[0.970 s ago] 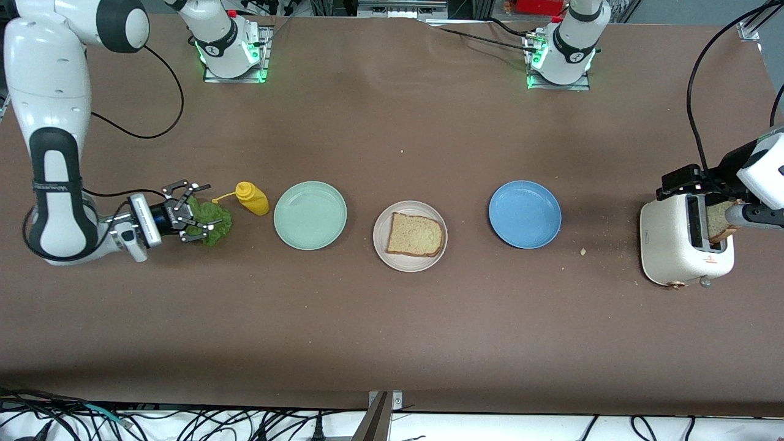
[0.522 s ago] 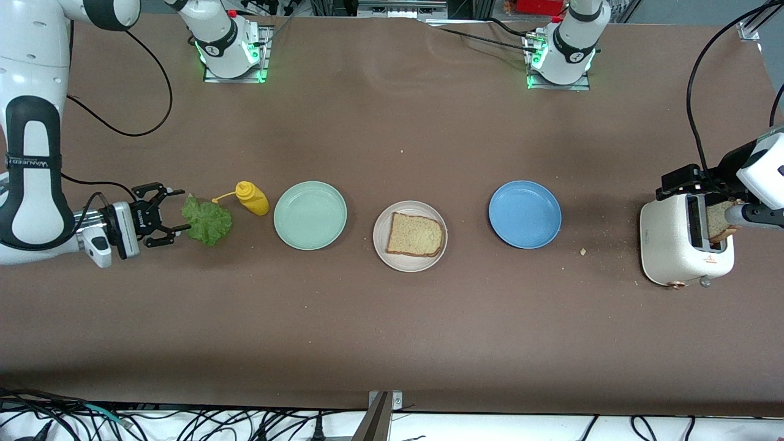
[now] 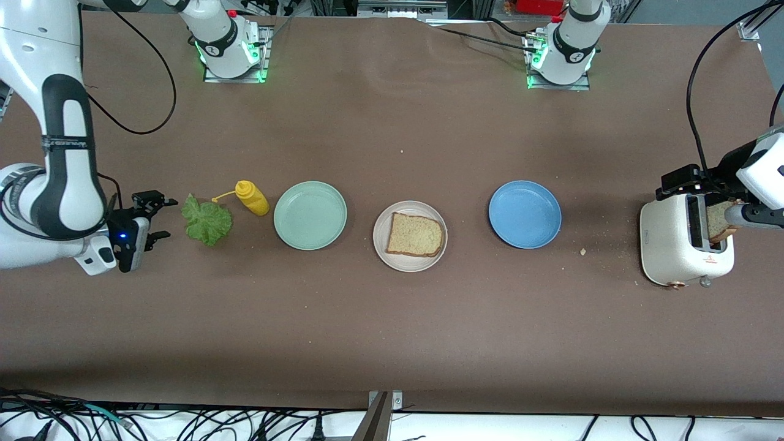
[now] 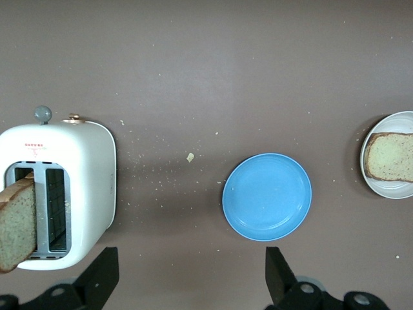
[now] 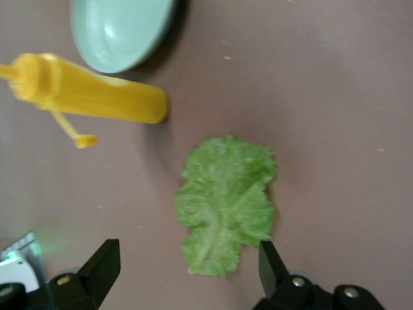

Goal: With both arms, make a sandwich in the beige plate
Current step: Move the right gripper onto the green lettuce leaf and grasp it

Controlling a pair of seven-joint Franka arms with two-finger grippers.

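Brown table, sandwich barely begun: one bread slice (image 3: 414, 234) lies on the beige plate (image 3: 381, 245), lettuce (image 3: 207, 220) toward the right arm's end beside the empty, wide right gripper (image 3: 160, 217), second slice (image 3: 718, 220) in the toaster (image 3: 677, 248) under the wide, empty left gripper (image 4: 190, 274).

Brown table (image 3: 392, 318), matte, scattered with pale crumbs toward the left arm's end. Faint creases in the surface near the bases. Tangle of black cables (image 3: 184, 425) on white floor along the nearest edge. Even overhead light, soft shadows.
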